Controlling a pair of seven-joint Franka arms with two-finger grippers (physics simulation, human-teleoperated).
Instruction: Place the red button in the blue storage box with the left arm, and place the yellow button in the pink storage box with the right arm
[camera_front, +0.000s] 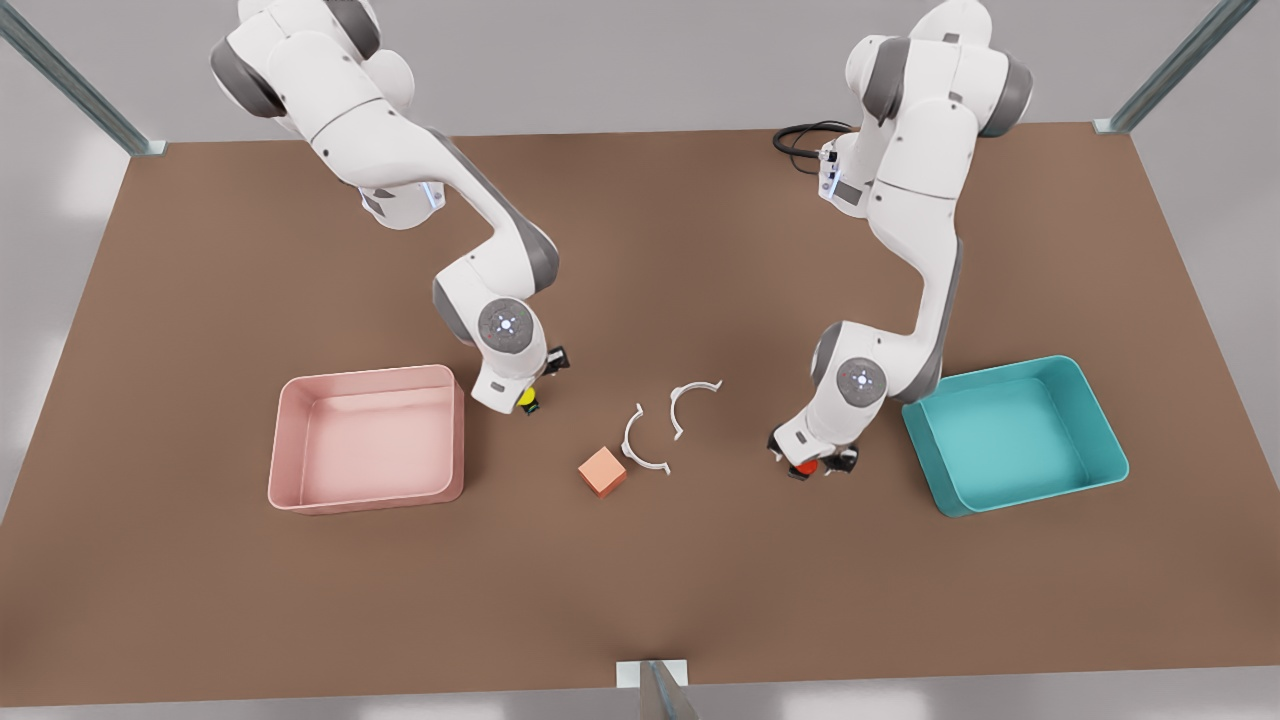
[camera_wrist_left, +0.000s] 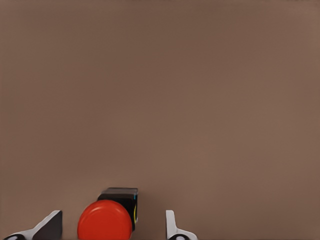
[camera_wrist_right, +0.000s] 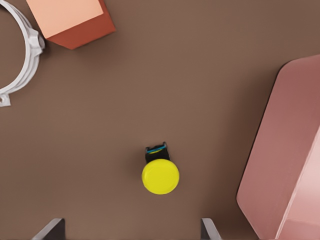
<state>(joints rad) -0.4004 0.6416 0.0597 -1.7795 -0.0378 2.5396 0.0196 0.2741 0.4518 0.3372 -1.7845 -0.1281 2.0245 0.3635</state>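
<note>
The left gripper (camera_front: 812, 466) is down at the table (camera_front: 200, 300) on the front view's right, just beside the blue storage box (camera_front: 1015, 435), with the red button (camera_front: 806, 466) at its fingertips. The left wrist view adds what the front view cannot resolve: the fingers (camera_wrist_left: 47, 227) stand apart on either side of the red button (camera_wrist_left: 105, 221), with visible gaps and no contact, and the button lies on its side — red cap toward the camera, black base pointing away along the table. The right gripper (camera_front: 540, 383) is low on the front view's left, just beside the pink storage box (camera_front: 368, 437), and the yellow button (camera_front: 526, 396) shows at the edge of its wrist housing. The right wrist view shows those fingers (camera_wrist_right: 50, 229) spread wide, with the yellow button (camera_wrist_right: 160, 176) lying on the table between and ahead of them, untouched; it too lies tipped, cap toward the camera and dark base away, its long axis running roughly straight out from the gripper. That same view takes in a corner of the pink storage box (camera_wrist_right: 280, 165) near the button, an orange cube (camera_wrist_right: 70, 20) and part of a white curved clip (camera_wrist_right: 25, 60) farther off. The front view places the orange cube (camera_front: 602, 471) and two white curved clips (camera_front: 640, 440) between the arms — well apart from either box. Both boxes sit upright.
</note>
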